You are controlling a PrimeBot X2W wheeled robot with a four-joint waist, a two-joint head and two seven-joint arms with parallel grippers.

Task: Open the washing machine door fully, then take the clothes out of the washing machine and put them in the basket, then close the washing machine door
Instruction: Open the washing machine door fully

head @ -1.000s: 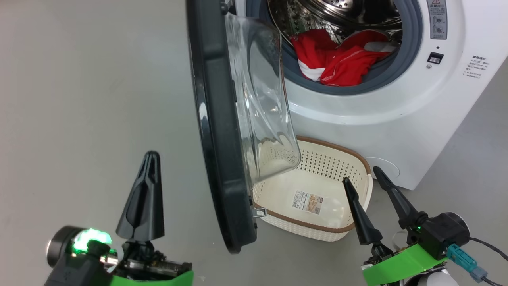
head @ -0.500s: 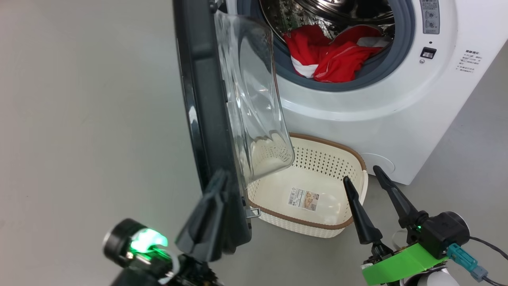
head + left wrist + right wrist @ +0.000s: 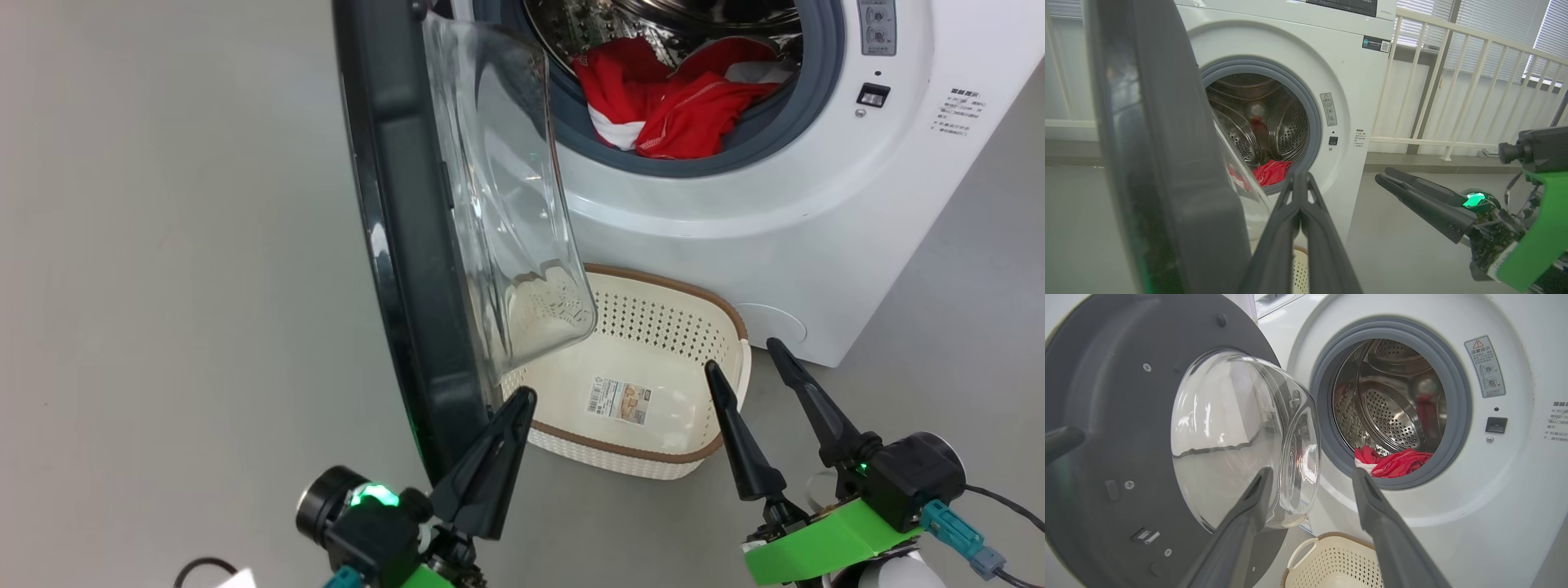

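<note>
Floor: a smooth grey floor (image 3: 163, 286) takes the whole left half of the head view and carries everything else.
Room: in the left wrist view a white railing (image 3: 1453, 81) with upright bars crosses the upper right, with slatted blinds (image 3: 1551, 36) behind it.
Washing machine: the white front-loading washing machine (image 3: 735, 212) stands on the floor at the upper right of the head view. A grey rubber ring (image 3: 1457, 416) runs round its mouth and a steel drum (image 3: 1392, 404) sits inside.
Door: the round dark door (image 3: 392, 245) is swung out and seen edge-on down the middle of the head view. Its clear glass bowl (image 3: 498, 204) bulges to the right, and in that view its lower end overlaps the basket's left end.
In the drum: red clothes (image 3: 661, 106) with white bands lie heaped at the bottom, against the front lip of the ring, at top centre.
Basket: the cream perforated basket (image 3: 653, 453) with a brown rim sits on the floor just in front of the machine, at lower centre. A sticker (image 3: 618, 400) lies on its bare bottom.
Left gripper: the left gripper (image 3: 525, 398) is at lower centre-left, its fingers pressed together and carrying nothing. The tip is just beside the door's lower edge, and I cannot tell whether it touches.
Right gripper: the right gripper (image 3: 741, 356) is at lower right, its fingers spread with nothing between them and the tips near the basket's right end.
</note>
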